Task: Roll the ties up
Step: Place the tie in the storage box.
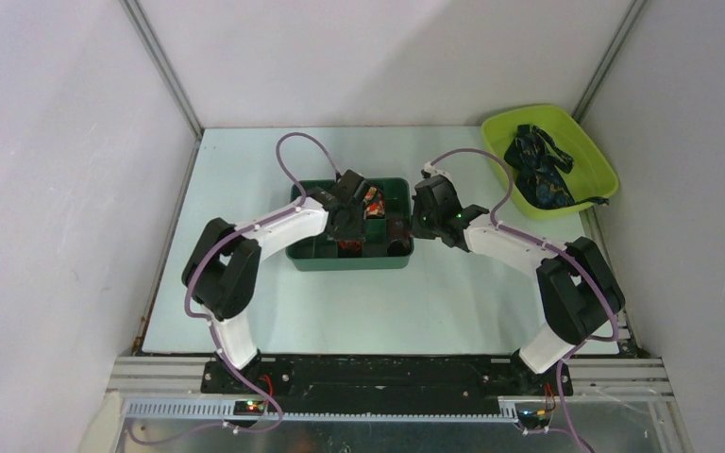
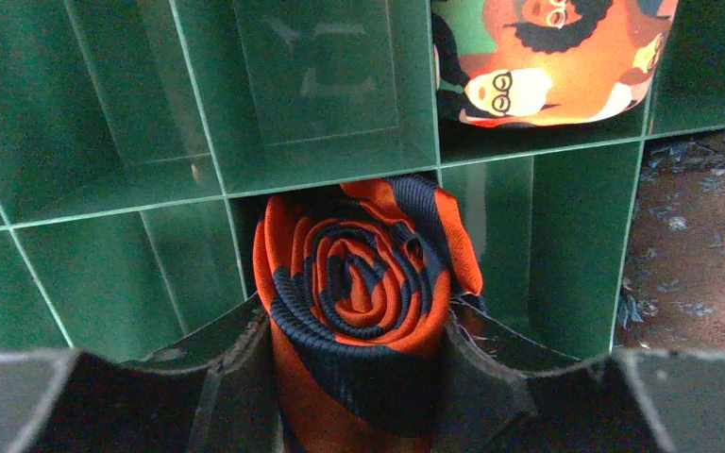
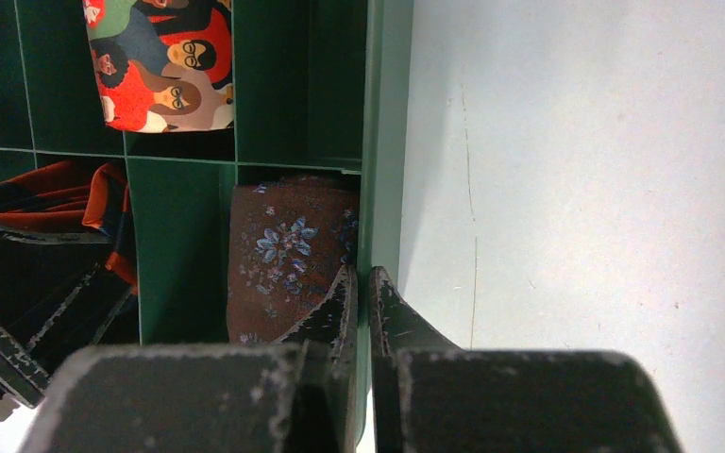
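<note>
While both arms are reaching over the dark green plastic organiser box point(image 1: 349, 262) at the middle of the pale table point(image 1: 453, 302), the left gripper point(image 2: 359, 326) is clamping a red-orange fabric necktie with dark navy diagonal stripes point(image 2: 363, 274), wound into a tight spiral roll. Its two black fingers point(image 2: 231, 373) are pressing against opposite flanks of the roll, whose spiral end is facing the wrist camera. The roll is sitting within one square compartment of the box, in the row nearest the arm bases as seen from overhead; whether it is resting on the compartment floor cannot be told. Diagonally beyond it, a rolled necktie printed with cartoon faces on orange point(image 2: 552, 66) is occupying a far-row compartment. A maroon necktie with pale blue flowers point(image 3: 283, 255) is filling the compartment against the box's right-hand wall. The right gripper point(image 3: 359, 293) is hanging at that wall with its fingers drawn together, one lying to the inner side of the rim and one to the outer; whether they are nipping the wall cannot be told. Well apart, at the table's far right corner, a lime-green plastic tub point(image 1: 585, 151) is holding a loose heap of dark navy patterned neckties point(image 1: 538, 170).
</note>
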You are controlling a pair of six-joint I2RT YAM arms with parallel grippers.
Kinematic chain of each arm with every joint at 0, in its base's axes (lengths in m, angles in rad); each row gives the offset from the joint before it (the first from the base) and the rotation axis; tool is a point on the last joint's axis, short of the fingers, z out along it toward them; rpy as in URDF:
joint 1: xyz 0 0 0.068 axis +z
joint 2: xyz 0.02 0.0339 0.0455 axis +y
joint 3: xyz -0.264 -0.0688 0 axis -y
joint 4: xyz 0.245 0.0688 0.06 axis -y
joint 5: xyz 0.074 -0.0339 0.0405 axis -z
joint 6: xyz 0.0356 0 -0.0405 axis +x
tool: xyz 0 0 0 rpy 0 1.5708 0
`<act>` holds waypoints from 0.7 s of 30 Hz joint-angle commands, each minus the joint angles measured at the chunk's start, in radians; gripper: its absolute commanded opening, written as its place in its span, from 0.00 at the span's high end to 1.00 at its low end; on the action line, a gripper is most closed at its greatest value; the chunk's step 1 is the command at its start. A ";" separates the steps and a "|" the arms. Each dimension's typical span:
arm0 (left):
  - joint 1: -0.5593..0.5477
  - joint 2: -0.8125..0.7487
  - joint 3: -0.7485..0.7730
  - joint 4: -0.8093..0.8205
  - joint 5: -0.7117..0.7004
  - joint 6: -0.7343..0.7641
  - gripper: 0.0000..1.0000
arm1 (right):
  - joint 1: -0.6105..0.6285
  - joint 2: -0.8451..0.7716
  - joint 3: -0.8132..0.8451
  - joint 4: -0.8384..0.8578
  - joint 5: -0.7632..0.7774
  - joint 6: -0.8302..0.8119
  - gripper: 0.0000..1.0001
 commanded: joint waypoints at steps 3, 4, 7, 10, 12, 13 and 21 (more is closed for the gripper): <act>-0.009 0.050 0.040 -0.008 -0.046 0.025 1.00 | 0.016 0.021 -0.020 -0.019 -0.034 -0.031 1.00; -0.009 0.053 0.041 -0.010 -0.051 0.025 1.00 | 0.016 0.021 -0.020 -0.019 -0.034 -0.032 1.00; -0.010 0.046 0.044 -0.020 -0.065 0.025 0.91 | 0.015 0.019 -0.020 -0.019 -0.036 -0.032 1.00; -0.011 0.018 0.048 -0.027 -0.088 0.026 0.80 | 0.016 0.021 -0.020 -0.017 -0.037 -0.032 1.00; -0.012 0.007 0.057 -0.038 -0.098 0.028 0.74 | 0.016 0.022 -0.021 -0.018 -0.039 -0.032 1.00; -0.012 0.003 0.061 -0.046 -0.102 0.029 0.71 | 0.016 0.022 -0.021 -0.018 -0.040 -0.031 1.00; -0.021 -0.034 0.088 -0.076 -0.108 0.029 0.52 | 0.017 0.031 -0.020 -0.013 -0.045 -0.029 1.00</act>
